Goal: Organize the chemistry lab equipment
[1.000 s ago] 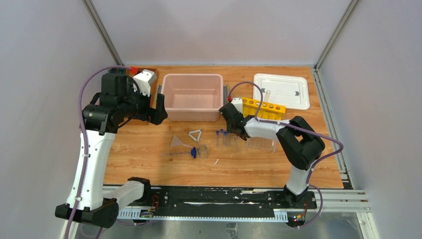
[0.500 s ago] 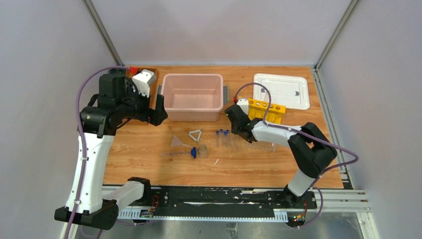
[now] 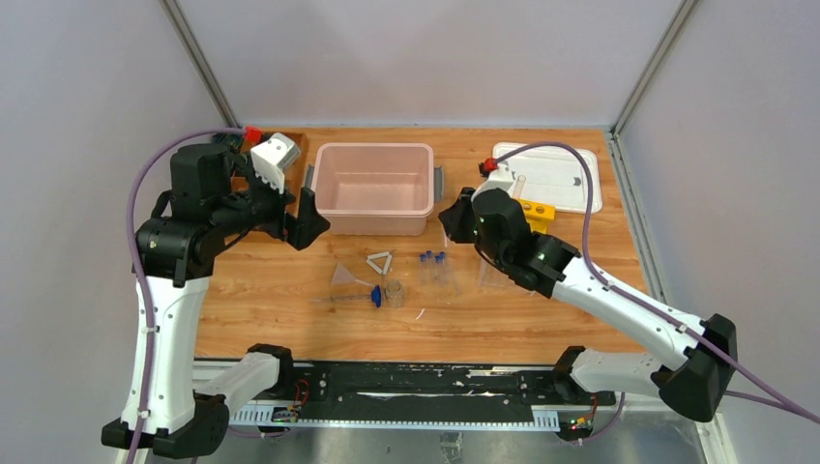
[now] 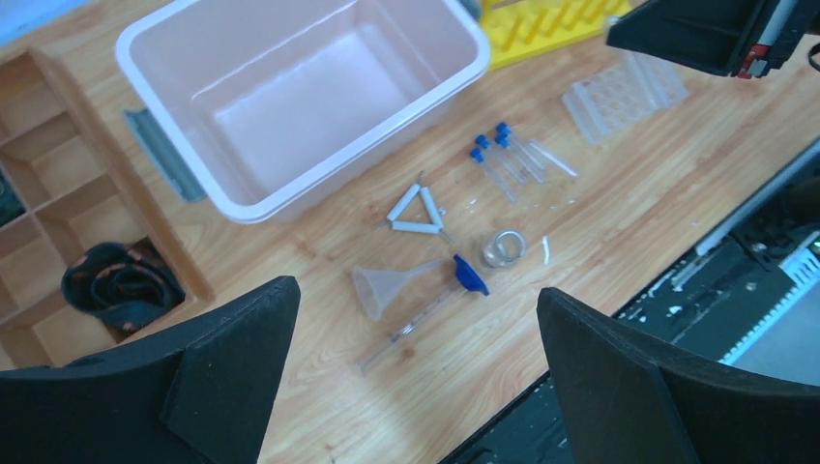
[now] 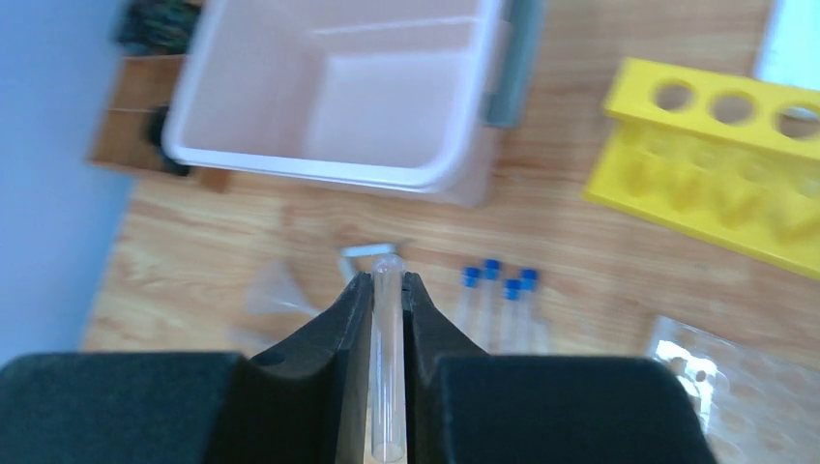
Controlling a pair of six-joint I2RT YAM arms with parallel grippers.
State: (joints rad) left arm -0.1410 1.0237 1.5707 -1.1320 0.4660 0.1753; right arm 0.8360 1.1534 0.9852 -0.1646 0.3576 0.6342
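The right arm [image 3: 619, 304] has stretched out since a moment ago, its elbow now at the lower right of the frame. The right jaws are clamped on the clear glass tube [image 5: 387, 387], above the blue-capped vials [image 5: 498, 290] lying mid-table [image 3: 271, 300]. The left jaws stand wide apart, high over the clear funnel [image 4: 382, 288] and pale triangle [image 4: 414, 213].

The table [image 3: 290, 290] was matt, grained wood. At twelve o'clock the pink bin [image 3: 373, 148] was smooth, translucent plastic, faintly glossy. At two o'clock the yellow holed rack [image 5: 716, 184] was opaque plastic. The clear glass tube [image 5: 387, 367] shone between matt black fingers [image 5: 324, 358] of the right gripper [image 5: 387, 280].
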